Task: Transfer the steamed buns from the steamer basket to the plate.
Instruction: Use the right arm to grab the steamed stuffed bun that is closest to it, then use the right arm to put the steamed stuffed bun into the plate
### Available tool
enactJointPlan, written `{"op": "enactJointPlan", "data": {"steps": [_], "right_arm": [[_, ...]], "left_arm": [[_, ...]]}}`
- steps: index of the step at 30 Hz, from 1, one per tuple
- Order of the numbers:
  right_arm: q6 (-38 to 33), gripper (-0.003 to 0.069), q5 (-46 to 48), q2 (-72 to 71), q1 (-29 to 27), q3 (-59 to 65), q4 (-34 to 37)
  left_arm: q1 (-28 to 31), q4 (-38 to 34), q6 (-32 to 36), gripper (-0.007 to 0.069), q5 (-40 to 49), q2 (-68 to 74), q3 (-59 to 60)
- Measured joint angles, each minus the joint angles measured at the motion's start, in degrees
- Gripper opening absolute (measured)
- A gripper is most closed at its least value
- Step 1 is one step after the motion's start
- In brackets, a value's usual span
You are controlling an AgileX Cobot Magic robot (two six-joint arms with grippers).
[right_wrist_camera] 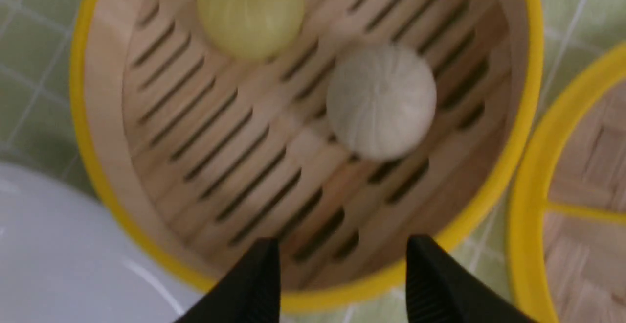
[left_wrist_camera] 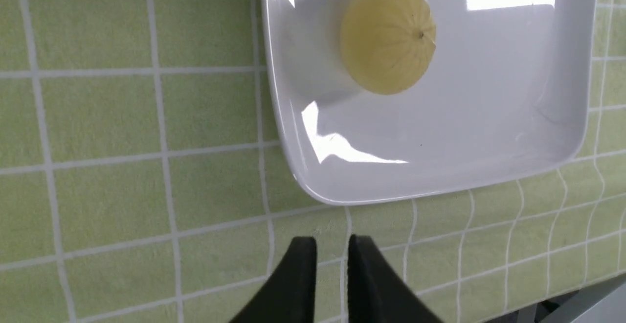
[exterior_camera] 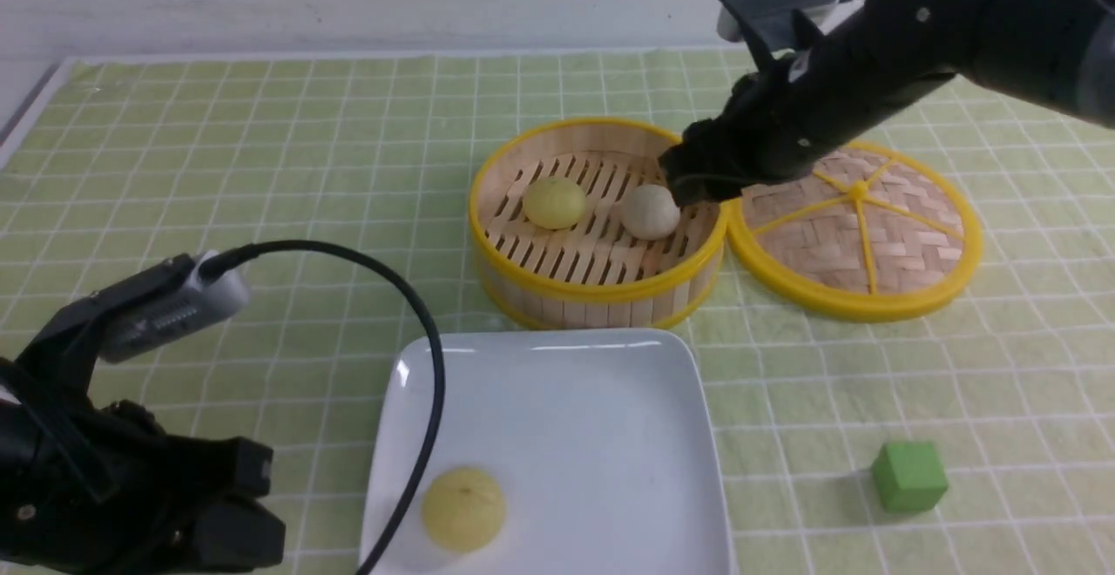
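Observation:
The steamer basket (exterior_camera: pixel 597 292) holds a pale yellow bun (exterior_camera: pixel 555 202) and a greyish-beige bun (exterior_camera: pixel 650 211). Both also show in the right wrist view, the yellow one (right_wrist_camera: pixel 250 12) and the greyish-beige one (right_wrist_camera: pixel 381 100). Another pale yellow bun (exterior_camera: pixel 463 508) lies on the white plate (exterior_camera: pixel 601 418) near its front left; the left wrist view shows this bun (left_wrist_camera: pixel 387 36) on the plate (left_wrist_camera: pixel 440 166). My right gripper (right_wrist_camera: pixel 342 259) is open and empty, above the basket's right rim, beside the greyish-beige bun. My left gripper (left_wrist_camera: pixel 331 249) is slightly open and empty, over the cloth left of the plate.
The woven lid (exterior_camera: pixel 858 226) lies flat, touching the basket's right side. A green cube (exterior_camera: pixel 909 475) sits at the front right. A black cable (exterior_camera: pixel 418 314) from my left arm arcs over the plate's left edge. A green checked cloth (exterior_camera: pixel 261 165) covers the table.

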Motion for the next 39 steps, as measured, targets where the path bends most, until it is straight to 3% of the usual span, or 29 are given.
{"op": "enactJointPlan", "data": {"steps": [5, 10, 13, 14, 15, 17, 18, 24, 28, 33, 37, 39], "right_arm": [[0.4, 0.0369, -2.0, 7.8, 0.0, -6.5, 0.1], [0.4, 0.0335, -7.9, 13.7, 0.0, -7.5, -0.3], [0.4, 0.0248, -9.9, 15.7, 0.0, -7.7, -0.7], [0.4, 0.0182, -9.9, 15.8, 0.0, -7.8, -0.9], [0.4, 0.0169, -9.8, 15.8, 0.0, -7.9, -0.9], [0.6, 0.0029, -7.0, 14.1, 0.0, -7.9, -0.6], [0.7, 0.0021, -5.6, 13.2, 0.1, -7.9, -0.3], [0.7, 0.0022, 9.5, -3.2, 3.9, -4.8, 0.1], [2.6, 0.0022, 11.4, -13.7, 9.2, 5.6, 3.3], [4.5, 0.0032, -0.5, -14.3, 15.2, 22.9, 7.2], [4.7, 0.0087, -11.2, -12.1, 17.8, 30.8, 9.0], [4.7, 0.0196, -16.1, -10.4, 18.2, 33.1, 9.8]], "left_arm": [[0.0, 0.0, 0.0, 0.0245, 0.0, 0.0, 0.0], [0.0, 0.0, 0.0, 0.0274, 1.0, 0.0, 0.0], [0.0, 0.0, 0.0, 0.0275, 1.8, 0.0, 0.0], [0.0, 0.0, 0.0, 0.0275, 1.8, 0.0, 0.0], [0.0, 0.0, 0.0, 0.0275, 1.8, 0.0, 0.0], [0.0, 0.0, 0.0, 0.0275, 1.7, 0.0, 0.0], [0.0, 0.0, 0.0, 0.0275, 1.7, 0.0, 0.0], [0.0, 0.0, -0.4, 0.0275, 1.7, 0.0, 0.0], [0.0, 0.0, -0.5, 0.0275, 1.4, 0.0, 0.0], [0.0, 0.0, -0.5, 0.0275, 0.5, 0.0, 0.0], [0.0, 0.0, -0.5, 0.0275, -0.5, 0.0, 0.0], [0.0, 0.0, -0.5, 0.0275, -1.7, 0.0, 0.0]]}}
